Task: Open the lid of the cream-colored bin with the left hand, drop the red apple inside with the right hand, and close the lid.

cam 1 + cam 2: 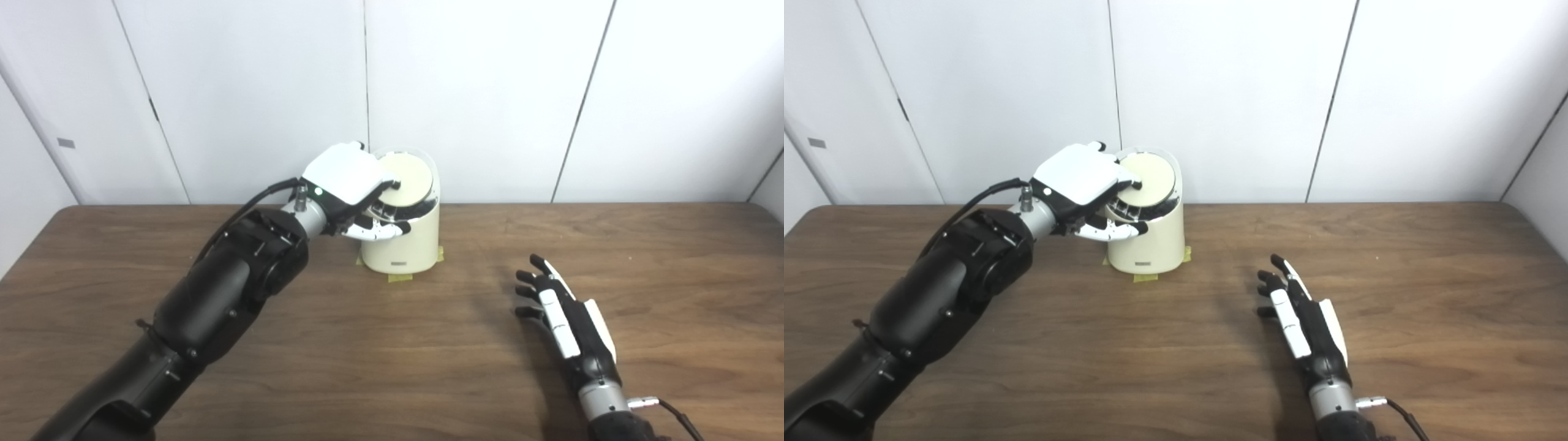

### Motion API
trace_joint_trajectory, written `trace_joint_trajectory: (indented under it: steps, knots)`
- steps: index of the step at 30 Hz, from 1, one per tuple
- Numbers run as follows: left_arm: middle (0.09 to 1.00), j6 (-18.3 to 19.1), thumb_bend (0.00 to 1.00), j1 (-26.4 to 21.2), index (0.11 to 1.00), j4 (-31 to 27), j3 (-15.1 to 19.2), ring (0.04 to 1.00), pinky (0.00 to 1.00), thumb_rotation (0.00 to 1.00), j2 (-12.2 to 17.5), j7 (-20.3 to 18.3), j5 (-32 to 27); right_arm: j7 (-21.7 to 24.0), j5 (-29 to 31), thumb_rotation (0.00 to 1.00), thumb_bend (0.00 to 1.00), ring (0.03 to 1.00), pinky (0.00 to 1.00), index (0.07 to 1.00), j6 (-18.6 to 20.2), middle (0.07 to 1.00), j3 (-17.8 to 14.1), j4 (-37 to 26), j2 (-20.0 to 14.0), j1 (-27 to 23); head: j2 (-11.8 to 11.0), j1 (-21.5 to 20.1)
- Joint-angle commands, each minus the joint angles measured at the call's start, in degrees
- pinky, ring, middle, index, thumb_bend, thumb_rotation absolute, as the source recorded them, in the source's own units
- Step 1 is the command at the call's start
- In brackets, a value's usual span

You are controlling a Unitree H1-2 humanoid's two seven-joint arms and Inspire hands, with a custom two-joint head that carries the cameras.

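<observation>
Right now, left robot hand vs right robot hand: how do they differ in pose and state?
The left robot hand is raised at the cream-colored bin, fingers curled against its lid; the right robot hand lies low over the table, away from the bin. The left touches the lid; the right holds nothing, fingers extended. The left shows its white back; the right is seen edge-on. No apple is visible in either.

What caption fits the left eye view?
Left robot hand on the cream bin's lid; right robot hand open over the table.
</observation>
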Motion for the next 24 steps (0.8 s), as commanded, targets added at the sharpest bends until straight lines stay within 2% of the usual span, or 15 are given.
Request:
trace_joint_trajectory:
  steps: [1,6,11,24]
  knots:
    - [0.854,-1.2,0.46,-0.46,0.826,-1.06,-0.67,0.92,1.0,0.78,-0.61,-1.48,0.16,-0.72,-0.29,1.0,0.46,0.809,0.68,0.928,-0.84,0.84,-0.18,-1.14,0.03,-1.93,0.08,0.06]
    - [0.861,-1.58,0.46,-0.25,0.835,0.4,-1.77,0.917,1.0,0.77,-1.05,-1.91,2.51,-0.71,0.06,1.0,0.46,0.812,0.68,0.927,-0.85,0.841,-0.11,-1.41,0.11,-1.83,0.26,-0.28]
    - [0.886,-2.1,0.46,-0.69,0.859,2.27,-4.04,0.944,1.0,0.86,-0.96,-4.16,5.55,-0.66,0.19,1.0,0.46,0.817,0.69,0.93,-0.41,0.845,-0.05,-1.93,0.3,-1.65,0.47,-0.7]
    - [0.879,-2.78,0.49,0.63,0.826,4.71,-6.01,0.931,1.0,0.84,-1.11,-3.77,8.19,-0.61,0.93,1.0,0.48,0.831,0.71,0.938,0.47,0.849,-0.34,-3.04,0.64,-1.71,0.55,-1.13]
